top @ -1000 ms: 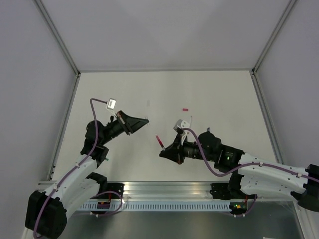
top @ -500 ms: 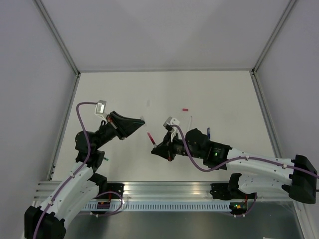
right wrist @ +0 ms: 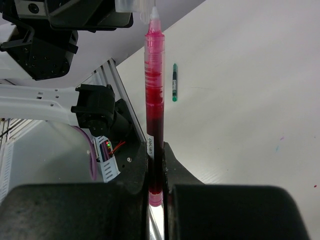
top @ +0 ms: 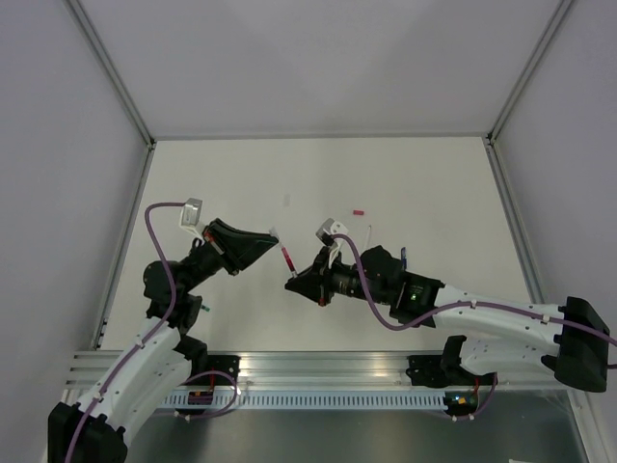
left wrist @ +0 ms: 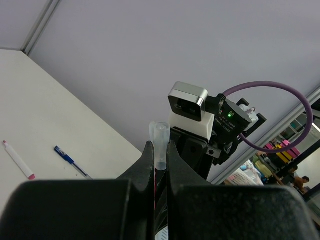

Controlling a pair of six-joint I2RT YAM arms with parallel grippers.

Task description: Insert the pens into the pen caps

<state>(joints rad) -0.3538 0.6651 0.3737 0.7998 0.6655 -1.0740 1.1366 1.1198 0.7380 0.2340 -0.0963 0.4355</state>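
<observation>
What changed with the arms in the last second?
The right claw carried its red pen leftward, up to the clear cap in the left claw, which drew back slightly. Both grips stayed shut; the red cap on the table did not move.

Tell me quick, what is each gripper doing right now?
Left gripper: closed, holding a clear pen cap.
Right gripper: closed, holding a red pen.
</observation>
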